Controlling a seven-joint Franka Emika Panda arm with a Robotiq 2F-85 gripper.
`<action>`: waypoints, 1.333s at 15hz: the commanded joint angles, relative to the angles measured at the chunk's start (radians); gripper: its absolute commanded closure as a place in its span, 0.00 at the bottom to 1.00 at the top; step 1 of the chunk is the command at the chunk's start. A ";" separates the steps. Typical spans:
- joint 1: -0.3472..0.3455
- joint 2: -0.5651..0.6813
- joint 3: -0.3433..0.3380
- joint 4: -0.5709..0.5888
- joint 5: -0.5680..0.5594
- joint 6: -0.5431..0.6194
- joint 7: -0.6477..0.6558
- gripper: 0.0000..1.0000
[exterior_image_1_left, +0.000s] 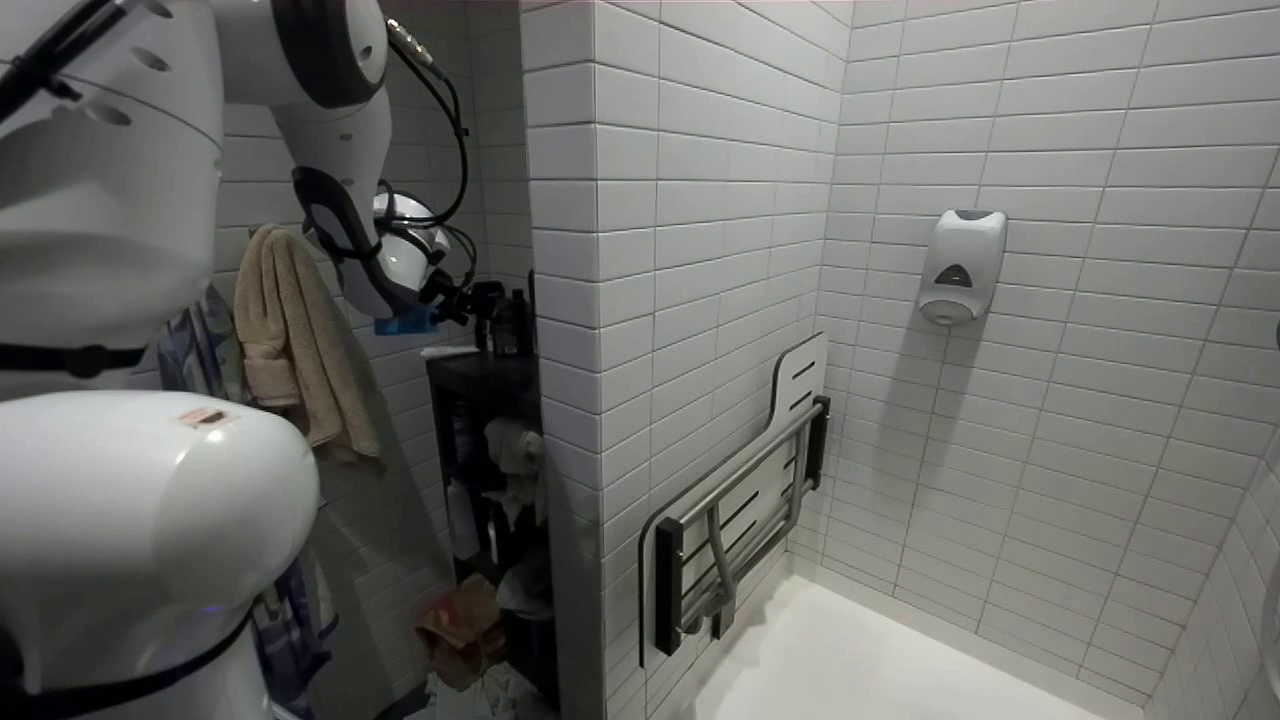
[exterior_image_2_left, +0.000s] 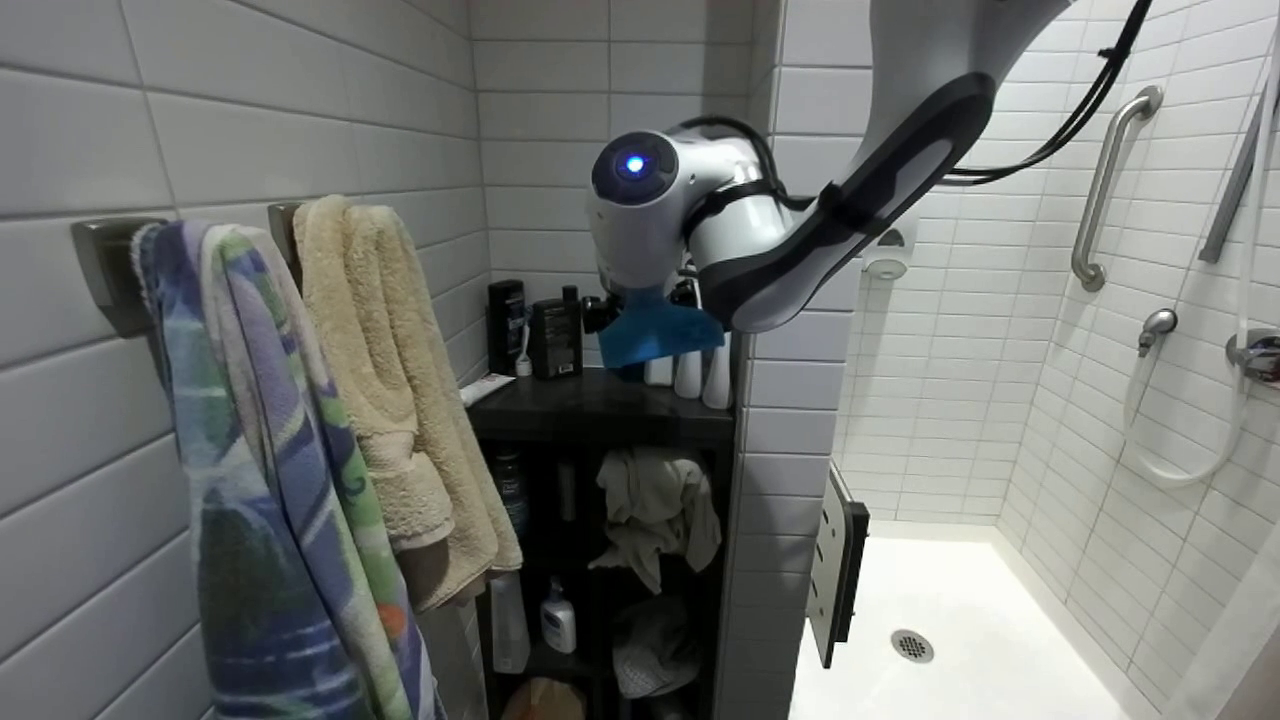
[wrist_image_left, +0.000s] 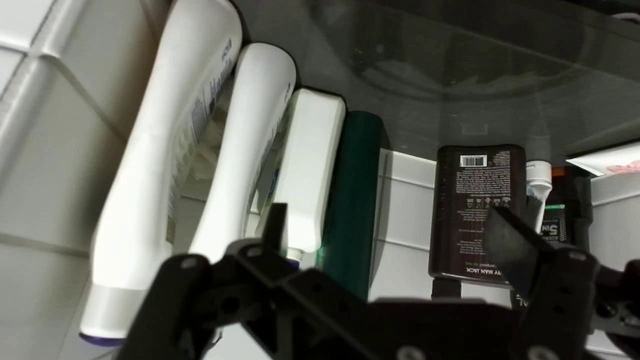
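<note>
My gripper (wrist_image_left: 392, 230) is open with nothing between its fingers. It is above the black shelf top (exterior_image_2_left: 600, 405), facing the bottles. In the wrist view one finger overlaps a white bottle (wrist_image_left: 310, 160), and the other overlaps a dark brown bottle (wrist_image_left: 470, 210); contact cannot be told. A dark green container (wrist_image_left: 355, 200) stands between them. Two taller white bottles (wrist_image_left: 250, 140) (wrist_image_left: 162, 165) stand by the tiled wall. A white toothbrush-like item (wrist_image_left: 539, 185) and a black bottle (wrist_image_left: 555, 220) stand past the brown one. A blue sheet (exterior_image_2_left: 660, 335) is on the wrist.
A white tube (exterior_image_2_left: 487, 388) lies at the shelf edge. Lower shelves hold cloths (exterior_image_2_left: 660, 500) and a pump bottle (exterior_image_2_left: 558, 618). A beige towel (exterior_image_2_left: 390, 400) and a patterned towel (exterior_image_2_left: 270, 480) hang beside. A tiled partition (exterior_image_1_left: 560, 300) borders the shelf; a folded seat (exterior_image_1_left: 740, 510) is beyond.
</note>
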 joint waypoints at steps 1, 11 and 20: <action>-0.001 0.000 0.002 0.001 0.003 -0.001 -0.003 0.00; 0.002 0.022 0.000 0.018 0.003 -0.008 0.005 0.00; 0.015 0.035 -0.014 0.008 -0.044 -0.067 0.090 0.00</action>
